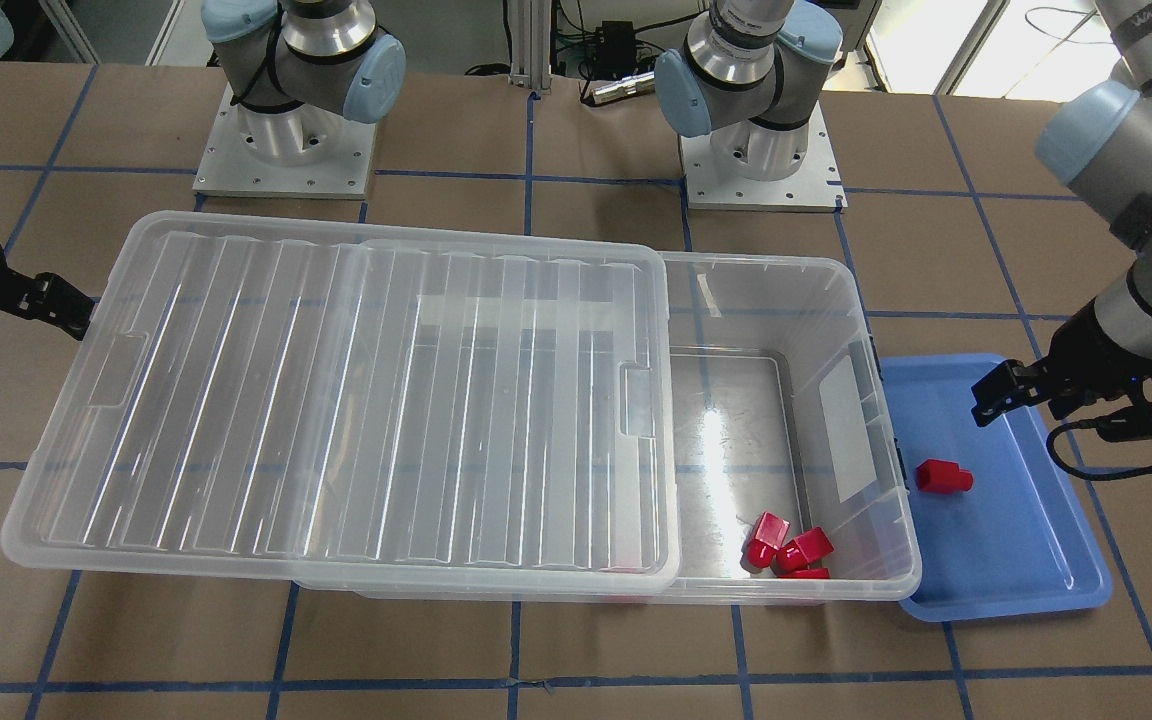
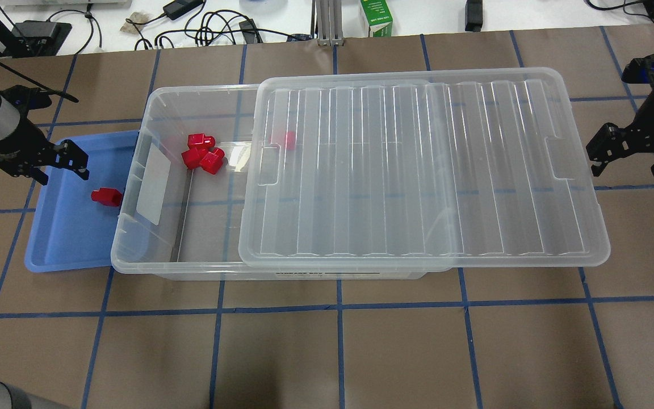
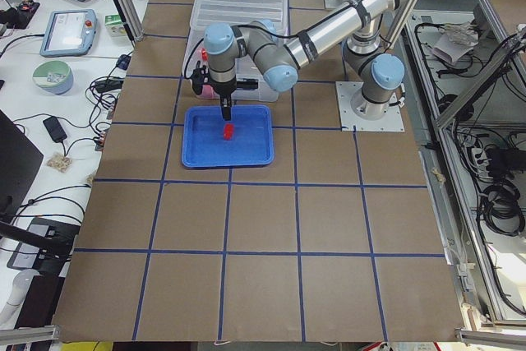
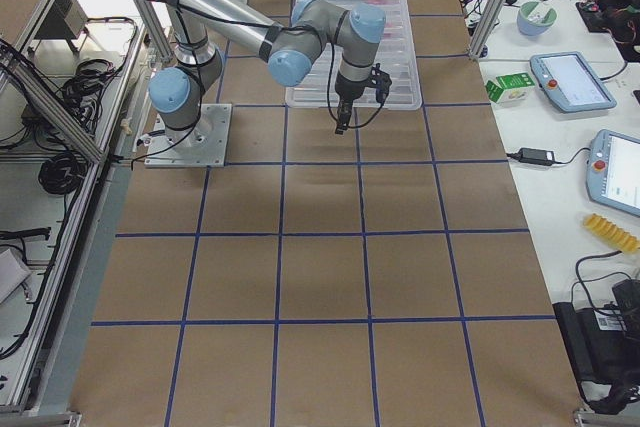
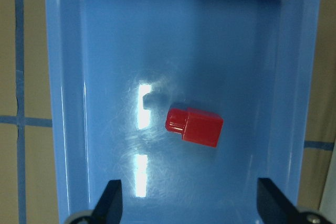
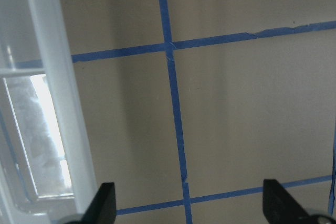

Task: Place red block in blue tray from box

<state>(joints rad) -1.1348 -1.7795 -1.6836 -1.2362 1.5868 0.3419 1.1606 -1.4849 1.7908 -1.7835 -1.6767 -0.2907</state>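
Far left on the desk (image 2: 361,352), the red block (image 5: 194,127) is being seen loose inside the blue tray (image 5: 252,51), so placement is being judged complete; nothing is being gripped by the left pincer (image 5: 191,203) or the right pincer (image 6: 190,203), both spread wide.

Brown table (image 2: 361,352) — blue tape grid (image 2: 338,307) — cluttered benches.

Left gripper (image 2: 59,165) hangs at nine o'clock in the overhead view, pointing down, jaws spread wide and empty. Right gripper (image 2: 632,156) hangs at three o'clock, jaws likewise wide apart, holding nothing.
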